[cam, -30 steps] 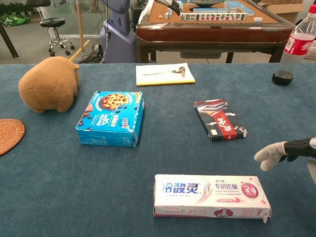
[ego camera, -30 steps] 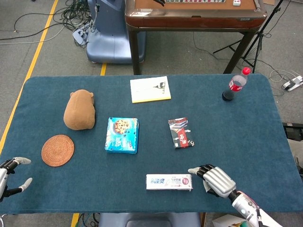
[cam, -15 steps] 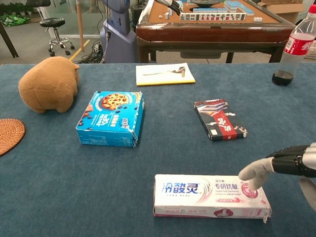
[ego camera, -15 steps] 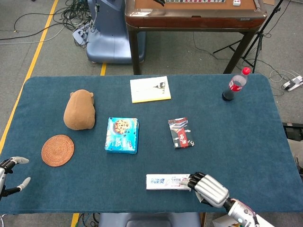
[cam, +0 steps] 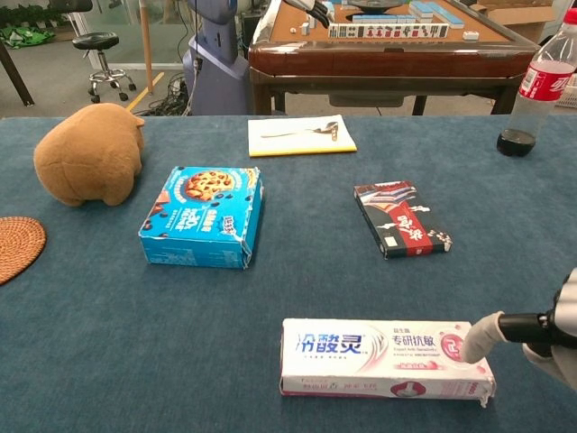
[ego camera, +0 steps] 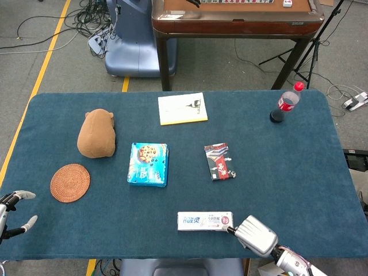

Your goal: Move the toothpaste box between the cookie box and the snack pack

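The white and pink toothpaste box (ego camera: 204, 221) (cam: 383, 357) lies flat near the table's front edge. Behind it to the left is the blue cookie box (ego camera: 148, 164) (cam: 206, 215), and behind it to the right the dark red snack pack (ego camera: 219, 161) (cam: 401, 218). My right hand (ego camera: 256, 234) (cam: 559, 329) is at the toothpaste box's right end, back upward. One fingertip (cam: 482, 336) hovers above the box's front right corner; the other fingers stay off the box. My left hand (ego camera: 12, 210) hovers at the front left table edge with its fingers apart, holding nothing.
A brown plush animal (ego camera: 96, 133) and a woven coaster (ego camera: 70, 182) sit at the left. A white and yellow booklet (ego camera: 182, 108) lies at the back centre, and a cola bottle (ego camera: 286, 102) stands back right. A wooden table (ego camera: 236, 17) is behind.
My right hand has moved slightly up and toward the table's front edge, turning its back upward, and a fingertip now hovers above the toothpaste box's right end. The box has not moved.
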Robot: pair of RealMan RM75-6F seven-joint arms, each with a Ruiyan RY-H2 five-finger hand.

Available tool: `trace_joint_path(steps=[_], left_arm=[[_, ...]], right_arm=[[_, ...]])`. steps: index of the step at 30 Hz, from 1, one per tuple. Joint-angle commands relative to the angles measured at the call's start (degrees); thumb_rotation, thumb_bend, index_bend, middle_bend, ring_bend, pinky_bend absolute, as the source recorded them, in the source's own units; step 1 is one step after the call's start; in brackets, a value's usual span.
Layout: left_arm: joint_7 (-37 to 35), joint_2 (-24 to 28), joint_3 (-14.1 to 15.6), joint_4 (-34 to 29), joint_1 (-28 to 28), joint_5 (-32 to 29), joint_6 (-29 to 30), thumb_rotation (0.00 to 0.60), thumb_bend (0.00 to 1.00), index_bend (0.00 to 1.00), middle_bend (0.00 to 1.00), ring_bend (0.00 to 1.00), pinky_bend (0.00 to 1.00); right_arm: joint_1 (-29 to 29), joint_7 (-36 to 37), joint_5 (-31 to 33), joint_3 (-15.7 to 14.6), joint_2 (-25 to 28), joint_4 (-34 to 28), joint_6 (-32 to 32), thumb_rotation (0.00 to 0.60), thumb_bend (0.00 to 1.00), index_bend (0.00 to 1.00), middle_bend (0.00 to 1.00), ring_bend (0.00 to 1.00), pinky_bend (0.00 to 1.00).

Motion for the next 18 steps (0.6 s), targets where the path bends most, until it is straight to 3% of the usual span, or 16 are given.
trace_joint_path(steps=[1, 11, 18], left_arm=[[-0.11, 0.01, -0.03, 0.06, 0.0, -0.08, -0.02, 0.6, 0.27, 0.35, 0.34, 0.33, 0.46], [-0.31, 0.04, -0.09, 0.18, 0.01, -0.19, -0.08, 0.6, 0.27, 0.35, 0.34, 0.33, 0.46], [-0.27, 0.03, -0.12, 0.14, 0.03, -0.3, -0.11, 0.6, 0.27, 0.35, 0.34, 0.33, 0.46]], right_arm=[[0.1, -2.65, -0.49, 0.02, -0.47, -0.44, -1.1, 0.6, 1.0, 0.31, 1.0, 1.0, 0.97], [1.75, -8.09, -2.09, -0.52, -0.68, -1.04, -5.15, 0.6, 1.0, 0.31, 1.0, 1.0, 0.97], [2.82, -13.45, -1.46, 0.77, -1.56, -0.86, -8.08, 0.6, 1.0, 0.31, 1.0, 1.0, 0.97]])
